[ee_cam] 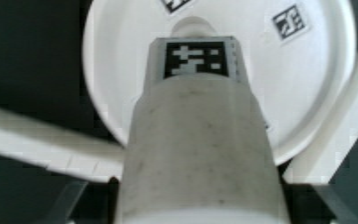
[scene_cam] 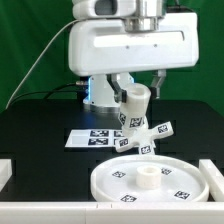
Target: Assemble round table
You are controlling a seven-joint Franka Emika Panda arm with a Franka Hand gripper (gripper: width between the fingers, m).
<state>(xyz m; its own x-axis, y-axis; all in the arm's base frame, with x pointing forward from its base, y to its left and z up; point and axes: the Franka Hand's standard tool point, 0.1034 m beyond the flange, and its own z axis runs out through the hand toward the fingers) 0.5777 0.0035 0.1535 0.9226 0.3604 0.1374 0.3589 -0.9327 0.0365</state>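
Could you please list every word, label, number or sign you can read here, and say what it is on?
No words, brands or numbers can be read in either view.
On the leg: several black-and-white square tags, pattern only.
On the disc: several such tags, no text.
On the marker board: tags, too small to make out.

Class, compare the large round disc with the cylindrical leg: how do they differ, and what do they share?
Shape: the disc is wide, flat and rimmed; the leg is a narrow cylinder. Pose: the disc lies flat on the table; the leg is held tilted in the gripper. Both are white and carry black-and-white tags.
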